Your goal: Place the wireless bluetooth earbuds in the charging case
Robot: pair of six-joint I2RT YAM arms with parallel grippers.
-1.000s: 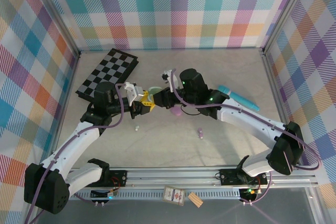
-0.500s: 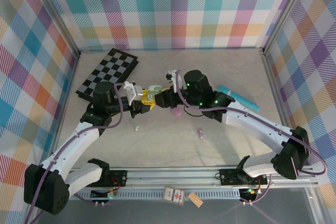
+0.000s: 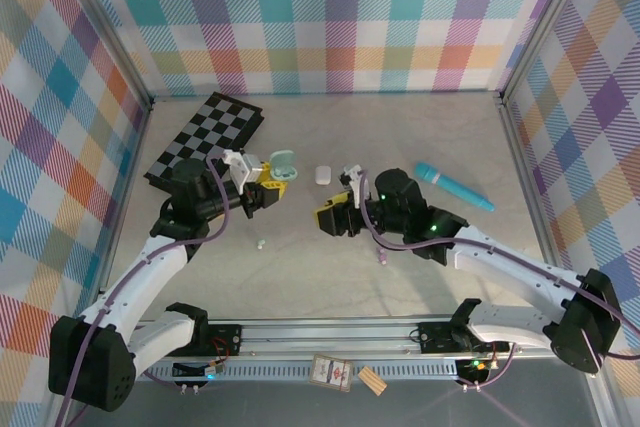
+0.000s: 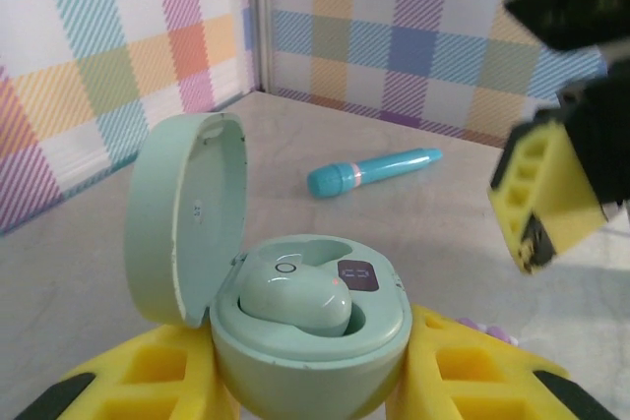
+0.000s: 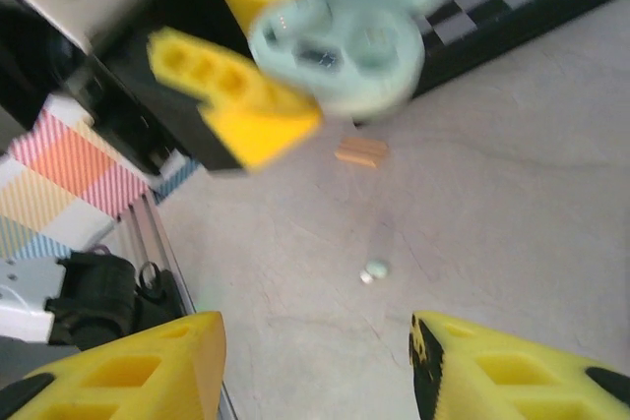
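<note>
So, quick read on where this stands. Left claw [image 3: 266, 181] is clamped on the green case [image 4: 310, 341], lid flipped open. One pale green seated earbud [image 4: 295, 300] is already in a well. The well beside it looks empty to me, so I'd guess that's the slot to fill. Right claw [image 5: 315, 366] has its fingers spread with nothing between them, and it sits apart from the case.

The bit that matters: the loose earbud [image 5: 374, 270] lies on the table [image 5: 512, 194] straight ahead of the right claw. It's roughly centred between the two finger lines and short of the held case. From overhead it sits toward the arm bases from the left claw and off to the right claw's left, about as near to one as the other. Left has its hands full, so my bet is the right one goes for it. Long axis of the bud? Way too tiny to call.

View differences: the left wrist cam lets you look down into the wells and see which is filled. The right wrist cam has the case blurred, but it shows the bud lined up with the open fingers. Overhead, like the left wrist cam, shows a turquoise stick [image 3: 452, 185] out past the right claw, nothing to do with this.
</note>
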